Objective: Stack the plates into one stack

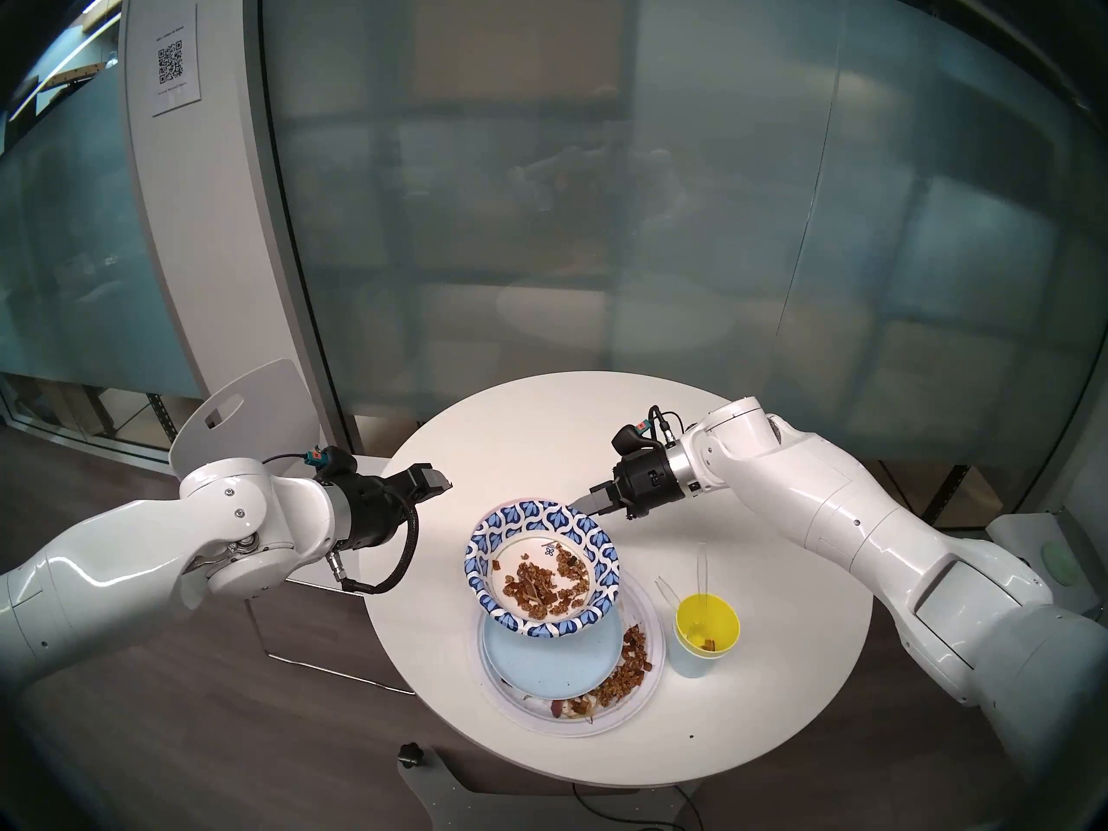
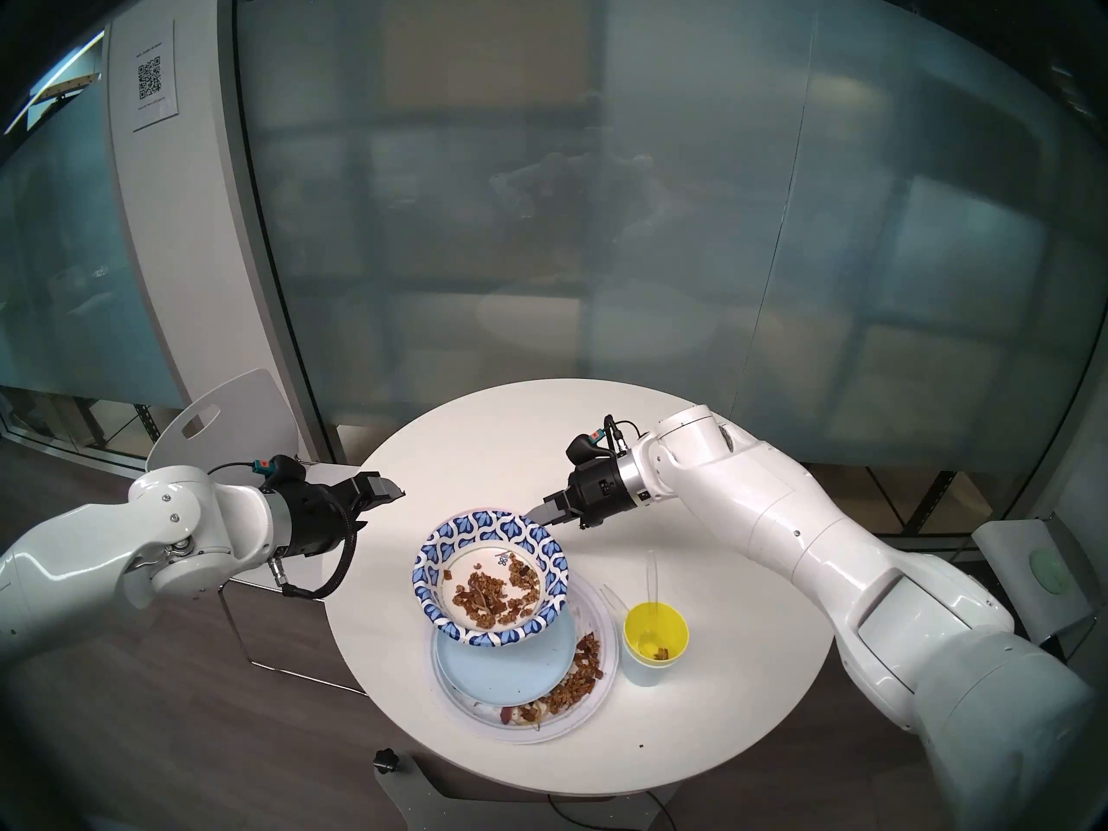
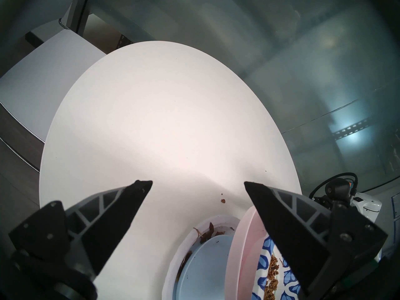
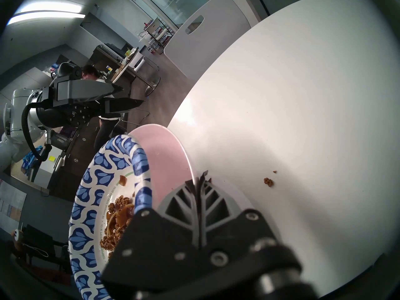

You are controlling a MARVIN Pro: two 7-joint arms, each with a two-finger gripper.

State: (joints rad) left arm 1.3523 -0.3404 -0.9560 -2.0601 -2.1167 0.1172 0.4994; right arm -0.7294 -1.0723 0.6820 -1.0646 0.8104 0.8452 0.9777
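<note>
Item: right end effector, jaws pinched together on the rim of the pale pink plate, which carries the patterned paper plate nested on top; in the head view the grip sits at about 1 o'clock on that plate's rim. Both plates are held lifted and tilted, far edge high, near edge low over the stack. Item: stack, comprising the light blue plate lying in the large white plate, directly at 6 o'clock from the held pair and partly overlapped by it, so the coming move appears to be a short lowering toward 6 o'clock. Round plates, no long axis. Item: left end effector, jaws spread wide, empty, hovering at 10 o'clock from the held plates, apart from them; the right arm is plainly the nearer. Contents: brown food scraps in the paper plate, liable to slide given the tilt; more scraps on the white plate's exposed right side. Surroundings: yellow cup, nested in a light blue cup, with clear utensils, at 3 o'clock of the stack, near but clear; stray crumb on the tabletop.
</note>
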